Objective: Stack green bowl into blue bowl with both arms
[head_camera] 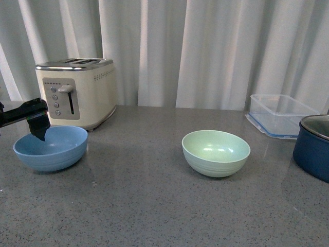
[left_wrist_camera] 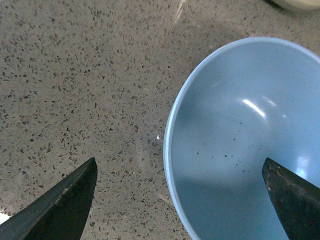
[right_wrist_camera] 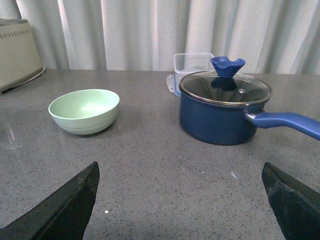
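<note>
The blue bowl (head_camera: 50,148) sits upright on the grey countertop at the left, in front of the toaster. My left gripper (head_camera: 39,135) hangs open over its near-left rim; in the left wrist view the gripper (left_wrist_camera: 180,172) straddles the rim, with one finger over the counter and the other over the blue bowl (left_wrist_camera: 240,145). The green bowl (head_camera: 216,152) sits upright and empty in the middle of the counter, also seen in the right wrist view (right_wrist_camera: 84,111). My right gripper (right_wrist_camera: 180,172) is open and empty above bare counter, well short of the green bowl, and is out of the front view.
A cream toaster (head_camera: 76,91) stands behind the blue bowl. A clear plastic container (head_camera: 281,114) and a dark navy pot (head_camera: 313,146) with a glass lid (right_wrist_camera: 225,86) and long handle (right_wrist_camera: 287,122) stand at the right. White curtains hang behind.
</note>
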Available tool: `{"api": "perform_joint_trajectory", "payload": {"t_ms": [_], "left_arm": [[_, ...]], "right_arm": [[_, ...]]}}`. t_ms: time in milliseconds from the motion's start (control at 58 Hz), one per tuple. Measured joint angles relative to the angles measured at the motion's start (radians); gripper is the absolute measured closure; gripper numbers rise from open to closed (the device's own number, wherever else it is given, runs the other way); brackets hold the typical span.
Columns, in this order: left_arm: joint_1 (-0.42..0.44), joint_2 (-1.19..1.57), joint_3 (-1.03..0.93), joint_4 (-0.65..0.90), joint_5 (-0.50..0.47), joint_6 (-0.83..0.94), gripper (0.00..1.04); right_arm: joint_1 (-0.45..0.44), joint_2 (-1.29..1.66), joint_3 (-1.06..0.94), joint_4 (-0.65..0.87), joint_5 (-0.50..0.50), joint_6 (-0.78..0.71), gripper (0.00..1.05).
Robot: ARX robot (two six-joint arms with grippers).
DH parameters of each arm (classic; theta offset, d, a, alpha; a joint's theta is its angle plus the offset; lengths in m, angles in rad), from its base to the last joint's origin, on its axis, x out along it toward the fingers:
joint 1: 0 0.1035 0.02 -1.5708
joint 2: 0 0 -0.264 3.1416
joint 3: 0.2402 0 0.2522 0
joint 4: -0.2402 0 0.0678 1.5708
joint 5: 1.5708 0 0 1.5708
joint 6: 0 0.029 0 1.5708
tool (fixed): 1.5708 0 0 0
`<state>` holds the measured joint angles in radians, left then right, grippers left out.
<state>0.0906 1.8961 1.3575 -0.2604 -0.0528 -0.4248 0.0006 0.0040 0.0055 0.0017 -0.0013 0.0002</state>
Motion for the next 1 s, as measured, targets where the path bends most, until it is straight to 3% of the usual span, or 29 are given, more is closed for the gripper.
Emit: {"api": "perform_joint_trajectory", "payload": {"t_ms": [224,845,1000], "left_arm": [[-0.013,0.056,0.025,-0.001,-0.019,-0.045,0.07],[-0.015,0.069,0.025,0.0,-0.012,-0.08,1.0],[-0.021,0.04,0.024,0.0,-0.006,-0.077,1.01]], "right_arm": [[0.0,0.0,0.0,0.0,0.0,0.0,0.1],[0.0,0.0,0.0,0.0,0.0,0.0,0.1],[0.0,0.0,0.0,0.0,0.0,0.0,0.1]]}}
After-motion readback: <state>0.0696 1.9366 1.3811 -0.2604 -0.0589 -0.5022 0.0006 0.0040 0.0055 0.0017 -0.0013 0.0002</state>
